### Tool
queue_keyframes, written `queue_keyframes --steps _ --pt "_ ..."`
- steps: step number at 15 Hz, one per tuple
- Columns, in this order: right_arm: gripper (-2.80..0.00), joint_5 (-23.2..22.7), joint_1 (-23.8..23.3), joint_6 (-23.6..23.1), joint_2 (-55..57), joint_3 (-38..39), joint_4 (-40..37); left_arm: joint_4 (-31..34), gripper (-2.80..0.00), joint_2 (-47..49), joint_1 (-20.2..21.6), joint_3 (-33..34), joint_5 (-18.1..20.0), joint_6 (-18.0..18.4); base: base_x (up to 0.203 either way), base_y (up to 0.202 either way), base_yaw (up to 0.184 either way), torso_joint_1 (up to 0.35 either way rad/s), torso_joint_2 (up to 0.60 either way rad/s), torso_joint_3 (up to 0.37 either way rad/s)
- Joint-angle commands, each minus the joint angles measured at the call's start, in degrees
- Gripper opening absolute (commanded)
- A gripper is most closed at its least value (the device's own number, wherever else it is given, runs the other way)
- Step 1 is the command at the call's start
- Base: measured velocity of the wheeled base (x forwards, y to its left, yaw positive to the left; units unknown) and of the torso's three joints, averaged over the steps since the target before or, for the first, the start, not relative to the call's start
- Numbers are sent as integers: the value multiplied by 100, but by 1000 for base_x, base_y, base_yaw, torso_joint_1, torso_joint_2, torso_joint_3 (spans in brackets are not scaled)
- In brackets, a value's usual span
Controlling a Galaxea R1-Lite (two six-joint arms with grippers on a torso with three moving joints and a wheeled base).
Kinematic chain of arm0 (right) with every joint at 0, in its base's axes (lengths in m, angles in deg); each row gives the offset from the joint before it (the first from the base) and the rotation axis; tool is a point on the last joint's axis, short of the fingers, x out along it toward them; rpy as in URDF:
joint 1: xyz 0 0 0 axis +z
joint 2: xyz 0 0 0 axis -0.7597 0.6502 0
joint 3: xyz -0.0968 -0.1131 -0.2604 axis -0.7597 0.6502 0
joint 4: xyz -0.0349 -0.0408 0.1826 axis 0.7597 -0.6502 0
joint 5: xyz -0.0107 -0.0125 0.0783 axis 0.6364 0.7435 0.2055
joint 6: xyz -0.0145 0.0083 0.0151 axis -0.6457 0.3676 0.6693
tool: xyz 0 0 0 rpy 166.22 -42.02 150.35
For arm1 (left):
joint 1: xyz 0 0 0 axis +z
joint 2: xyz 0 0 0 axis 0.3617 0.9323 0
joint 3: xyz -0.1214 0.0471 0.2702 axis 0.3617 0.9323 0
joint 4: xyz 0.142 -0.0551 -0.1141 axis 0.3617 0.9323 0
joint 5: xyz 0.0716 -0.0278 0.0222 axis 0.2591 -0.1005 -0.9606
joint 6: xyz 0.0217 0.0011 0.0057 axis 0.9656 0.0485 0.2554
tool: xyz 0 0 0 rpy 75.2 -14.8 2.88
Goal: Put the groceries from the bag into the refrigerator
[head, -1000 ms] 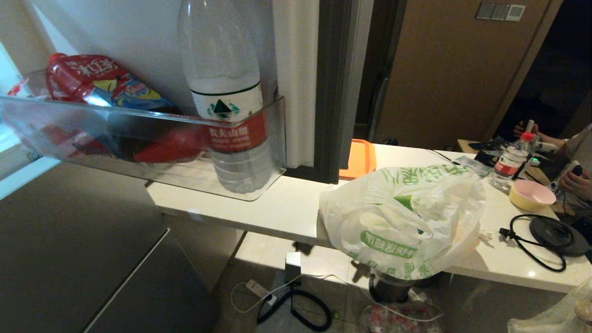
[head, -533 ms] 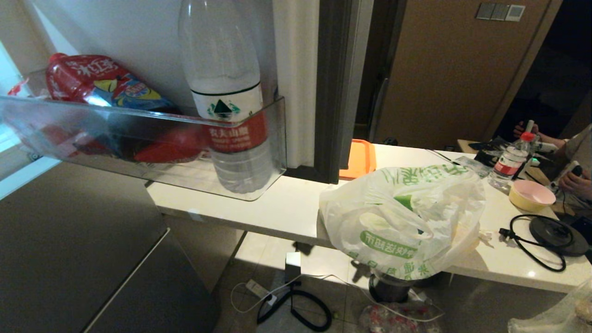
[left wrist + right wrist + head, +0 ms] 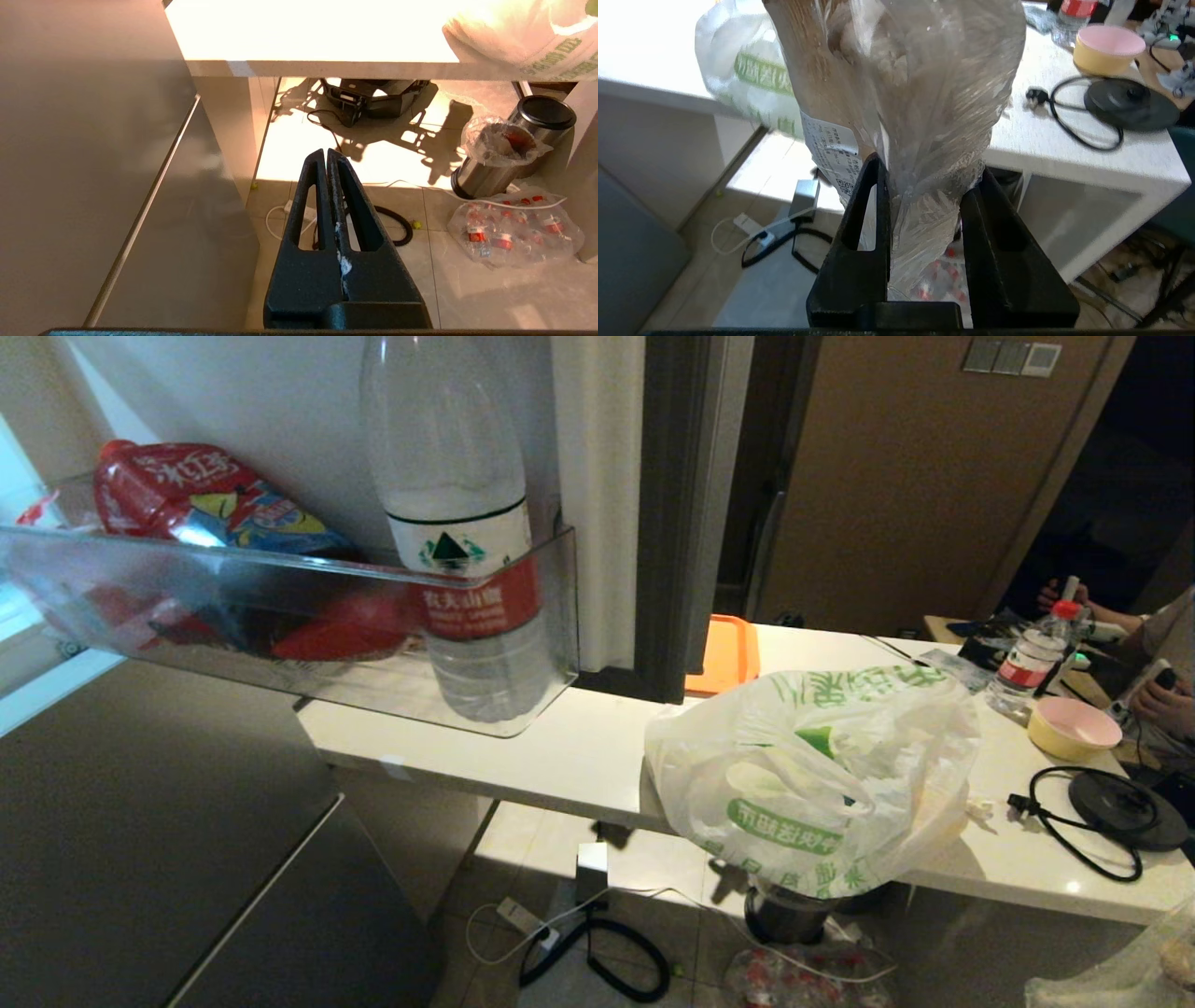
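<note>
The bag [image 3: 812, 775], crinkly white plastic with green print, sits on the front edge of the white counter [image 3: 560, 747]. It also shows as the bag [image 3: 742, 79] in the right wrist view. My right gripper [image 3: 930, 164] is shut on a clear pack of pale beige lumps [image 3: 915, 70] with a white label. That pack [image 3: 1134, 971] peeks into the head view's lower right corner. The refrigerator [image 3: 140, 840] stands at left, grey steel, its open door's clear shelf [image 3: 280, 616] close before the camera. My left gripper [image 3: 325, 154] is shut and empty, low beside the refrigerator [image 3: 84, 163], over the floor.
The door shelf holds a clear water bottle [image 3: 467, 579] and a red iced tea bottle. On the counter are an orange tray [image 3: 724, 653], a pink bowl [image 3: 1074, 728] and a black kettle base [image 3: 1120, 807]. A person's hand [image 3: 1158, 695] is far right. Under the counter: cables [image 3: 588, 943], a steel bin [image 3: 495, 163].
</note>
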Motion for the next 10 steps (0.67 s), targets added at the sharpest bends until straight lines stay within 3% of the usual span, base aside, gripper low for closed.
queue_keyframes --steps 1,10 --pt "-280 2 2 2 6 0 2 27 -280 -53 1 4 -9 -2 -152 0 1 22 7 1" --pt "-280 2 2 2 6 0 2 27 -280 -53 1 4 -24 -222 -195 0 2 1 4 2"
